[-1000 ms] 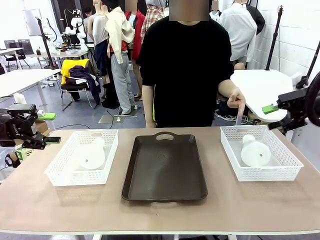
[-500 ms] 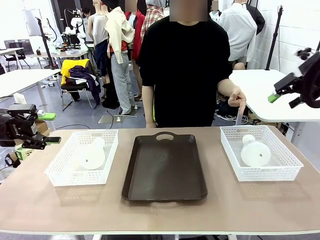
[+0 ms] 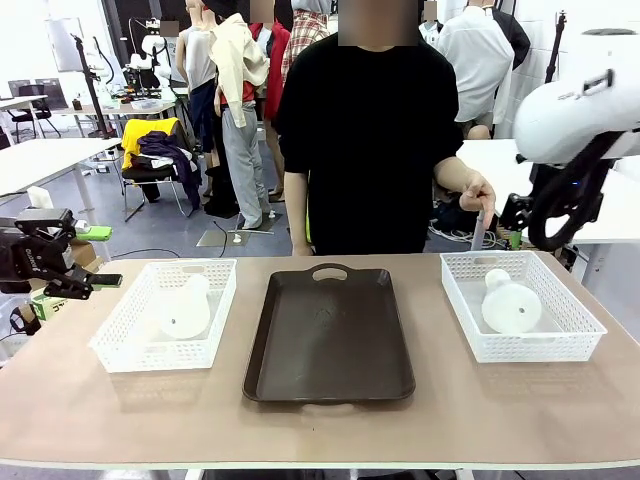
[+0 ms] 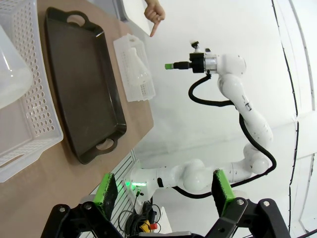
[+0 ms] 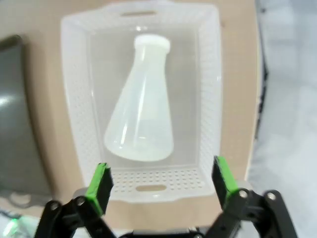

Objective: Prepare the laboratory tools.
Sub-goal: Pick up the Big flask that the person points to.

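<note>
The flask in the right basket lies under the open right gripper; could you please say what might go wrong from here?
The flask lies on its side, so its sloped body may slip from the right gripper. Its open jaws could catch the basket wall. The person's hand points close by the basket.

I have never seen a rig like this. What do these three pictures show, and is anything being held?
Two white robot arms share a table with a person. One picture looks across it; two come from cameras on the arms' wrists. A dark tray sits between the left basket and right basket; the left flask and right flask lie inside them. The person's hand points at the right basket. The right gripper hangs open above it; the left gripper is open off the table's left end. Nothing is held.
</note>
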{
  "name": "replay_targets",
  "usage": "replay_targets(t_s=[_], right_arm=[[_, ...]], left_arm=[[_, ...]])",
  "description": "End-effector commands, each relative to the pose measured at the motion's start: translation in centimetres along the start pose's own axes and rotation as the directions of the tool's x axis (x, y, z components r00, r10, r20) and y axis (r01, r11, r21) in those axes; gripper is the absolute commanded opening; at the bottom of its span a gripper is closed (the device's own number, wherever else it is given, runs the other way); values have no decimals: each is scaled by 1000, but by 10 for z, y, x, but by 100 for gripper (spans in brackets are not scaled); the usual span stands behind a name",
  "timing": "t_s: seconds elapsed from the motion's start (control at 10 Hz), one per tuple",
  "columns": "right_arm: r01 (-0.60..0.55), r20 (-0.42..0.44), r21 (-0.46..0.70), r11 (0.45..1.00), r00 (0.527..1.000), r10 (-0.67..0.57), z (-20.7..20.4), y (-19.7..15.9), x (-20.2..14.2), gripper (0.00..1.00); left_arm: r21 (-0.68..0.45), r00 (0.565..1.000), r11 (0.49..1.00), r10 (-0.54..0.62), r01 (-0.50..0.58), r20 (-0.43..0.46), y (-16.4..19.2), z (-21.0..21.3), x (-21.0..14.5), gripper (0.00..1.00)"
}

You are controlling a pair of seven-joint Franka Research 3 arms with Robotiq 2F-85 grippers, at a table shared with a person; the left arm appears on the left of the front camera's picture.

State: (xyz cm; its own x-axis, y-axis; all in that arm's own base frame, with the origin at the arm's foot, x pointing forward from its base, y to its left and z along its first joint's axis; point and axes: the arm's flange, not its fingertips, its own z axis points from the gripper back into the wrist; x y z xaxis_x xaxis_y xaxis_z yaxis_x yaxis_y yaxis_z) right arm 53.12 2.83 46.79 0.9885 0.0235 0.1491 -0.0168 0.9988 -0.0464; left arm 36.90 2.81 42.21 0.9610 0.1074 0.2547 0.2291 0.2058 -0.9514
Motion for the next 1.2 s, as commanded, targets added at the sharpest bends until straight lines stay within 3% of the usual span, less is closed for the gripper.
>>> replay_targets(t_s=[0.0, 0.5, 1.1], right_arm=[[13, -90, 51, 999, 996, -8, -9, 2, 38, 100], [193, -67, 48, 980, 979, -190, -71, 4, 59, 100], [292, -141, -8, 956, 947, -290, -121, 15, 75, 100]], left_arm=[[-8, 1000, 1000, 3, -3, 3, -1, 1, 0, 100], [-8, 1000, 1000, 3, -3, 3, -1, 1, 0, 100], [-8, 1000, 1000, 3, -3, 3, -1, 1, 0, 100]])
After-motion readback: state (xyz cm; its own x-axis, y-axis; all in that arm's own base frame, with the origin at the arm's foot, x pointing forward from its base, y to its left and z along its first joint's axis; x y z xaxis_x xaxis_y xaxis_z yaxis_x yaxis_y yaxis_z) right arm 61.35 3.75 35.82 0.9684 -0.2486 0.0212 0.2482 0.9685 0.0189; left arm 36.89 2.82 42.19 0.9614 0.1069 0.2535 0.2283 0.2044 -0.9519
